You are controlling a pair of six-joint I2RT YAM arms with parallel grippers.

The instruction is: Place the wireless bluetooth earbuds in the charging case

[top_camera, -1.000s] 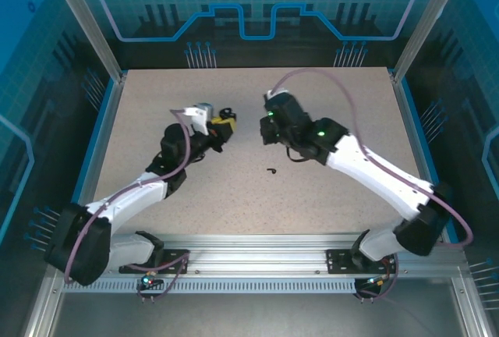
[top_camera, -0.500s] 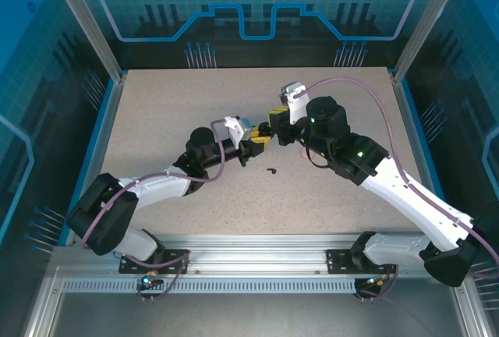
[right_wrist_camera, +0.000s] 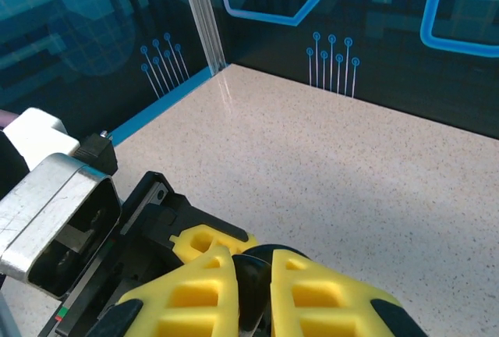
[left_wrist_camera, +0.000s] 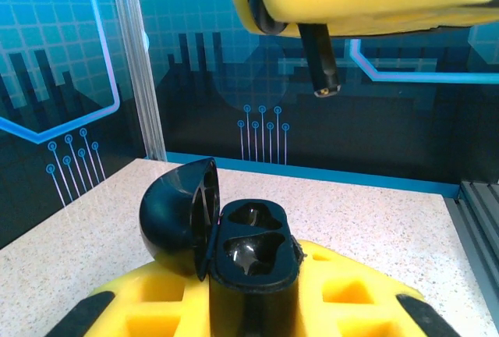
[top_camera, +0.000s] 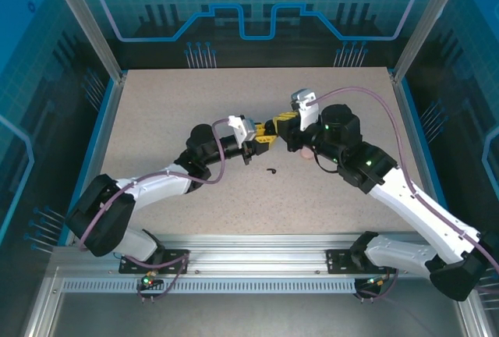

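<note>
The main risk is a bad entry. In the left wrist view the black earbud (left_wrist_camera: 320, 60) hangs in the upper middle of the frame, above and a little right of the black charging case (left_wrist_camera: 251, 247), and it is not yet over a socket. If you lower it like this, I think the stem can hit the ridge between the two sockets or go into the wrong one. A push then could twist the earbud in the pads or tip the case. Please watch also the yellow fingers of both arms: they are near each other, and a contact could knock the open lid (left_wrist_camera: 178, 216).

The right gripper (right_wrist_camera: 253, 286) is closed on the earbud, with only the short dark stem and its small metal tip showing below the fingers. The left gripper (left_wrist_camera: 249, 298) is clamped on the lower part of the case at the bottom centre of its view. The case is glossy black, its lid is swung to the left, and both sockets look empty.

A second black earbud (top_camera: 271, 171) lies loose on the speckled table (top_camera: 156, 103), just below the two grippers in the top view.
</note>
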